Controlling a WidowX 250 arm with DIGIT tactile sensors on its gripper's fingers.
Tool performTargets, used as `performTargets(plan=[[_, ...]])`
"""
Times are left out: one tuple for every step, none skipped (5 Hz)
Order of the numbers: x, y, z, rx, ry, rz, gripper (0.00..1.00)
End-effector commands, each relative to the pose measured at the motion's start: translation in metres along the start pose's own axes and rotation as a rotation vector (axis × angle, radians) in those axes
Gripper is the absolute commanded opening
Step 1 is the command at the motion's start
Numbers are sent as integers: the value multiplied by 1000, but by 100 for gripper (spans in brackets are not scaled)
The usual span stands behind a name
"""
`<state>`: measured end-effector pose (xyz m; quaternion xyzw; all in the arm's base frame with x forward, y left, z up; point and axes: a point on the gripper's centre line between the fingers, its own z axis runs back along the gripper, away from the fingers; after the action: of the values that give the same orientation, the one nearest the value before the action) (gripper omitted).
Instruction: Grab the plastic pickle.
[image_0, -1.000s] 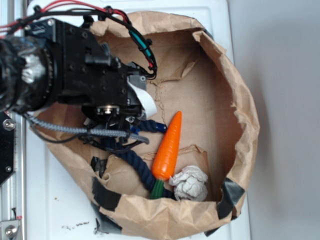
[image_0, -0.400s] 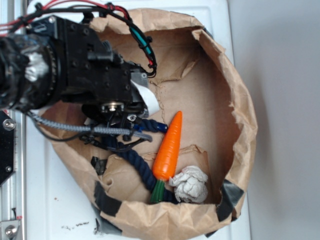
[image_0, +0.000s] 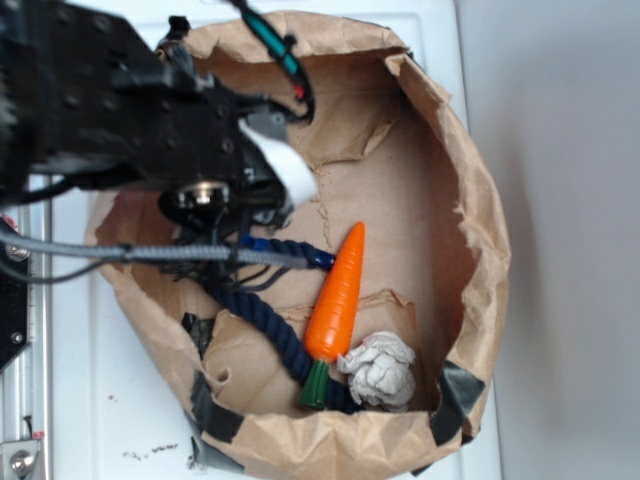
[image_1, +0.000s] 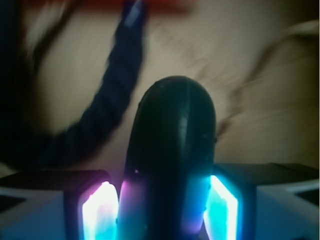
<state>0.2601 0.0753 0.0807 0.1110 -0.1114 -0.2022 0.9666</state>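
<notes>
In the wrist view the plastic pickle (image_1: 172, 150), dark green and smooth with a rounded end, stands between the two glowing pads (image_1: 100, 212) of my gripper (image_1: 162, 210), which is shut on it. The pickle is held above the brown paper floor of the bag. In the exterior view the black arm covers the gripper and the pickle, so both are hidden there.
A brown paper bag (image_0: 480, 220) lies open on the white surface. Inside are a dark navy rope (image_0: 270, 325), also in the wrist view as the rope (image_1: 107, 107), an orange carrot (image_0: 338, 292) with a green stem, and a crumpled white paper ball (image_0: 380, 368).
The arm has risen toward the camera and shifted up and left in the exterior view. More of the rope now shows below it.
</notes>
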Motion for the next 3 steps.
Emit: performTargets(plan=[[20,-28,71,-33,182,310,0],[33,-47,92,-10,263,343,0],[38,-59,116,-58,324,300,0]])
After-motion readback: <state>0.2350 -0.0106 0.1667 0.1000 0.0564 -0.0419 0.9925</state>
